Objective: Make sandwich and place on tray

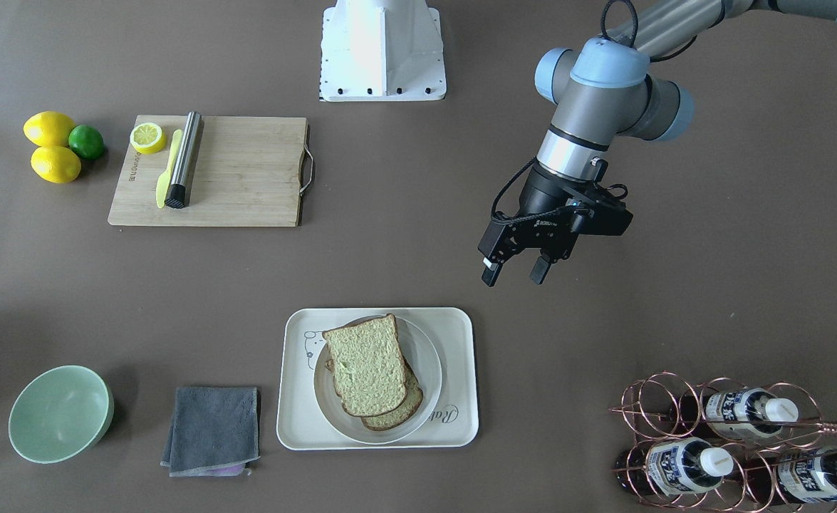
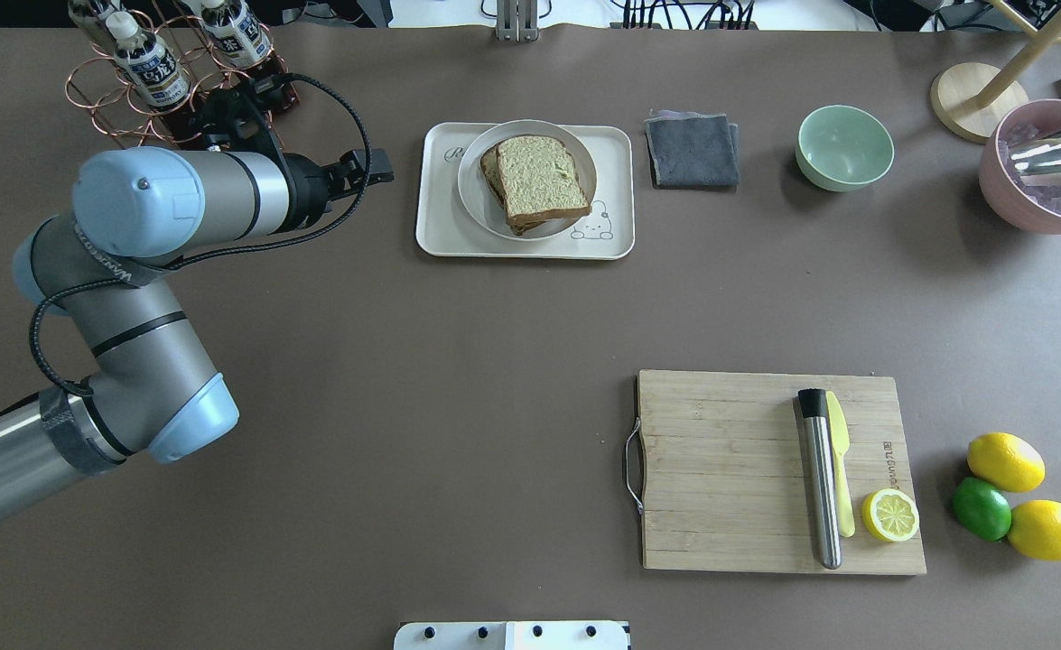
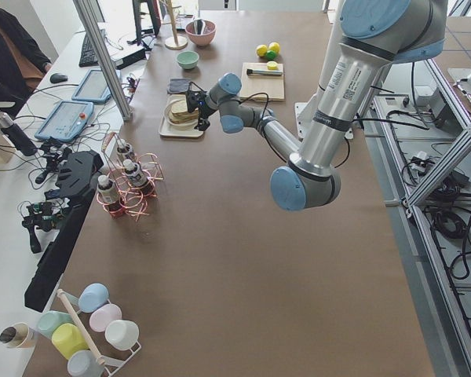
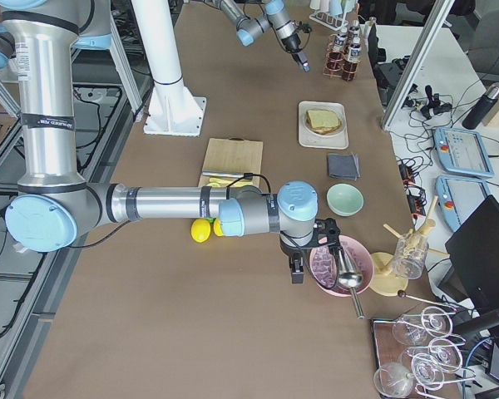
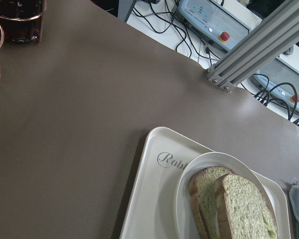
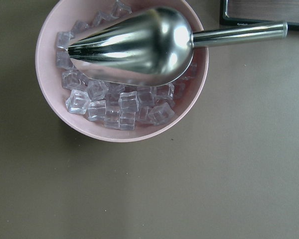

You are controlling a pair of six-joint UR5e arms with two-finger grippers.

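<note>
Overall light: bright, even and diffuse; the brown table [image 1: 404, 271] is lit evenly from edge to edge.
Shadows: soft and faint, only a blurred smudge beside the green bowl [image 1: 60, 413].
Glare: the white robot base [image 1: 381, 50] is blown out, and the steel scoop [image 6: 134, 45] carries bright streaks over glinting ice cubes [image 6: 114, 107].
Focus: crisp; the script on the tray [image 5: 149, 199] reads cleanly, while the copper rack [image 5: 10, 30] in the corner is slightly soft.
Distortion: the side views are wide-angle, and the aluminium post [image 3: 102, 59] leans.
</note>
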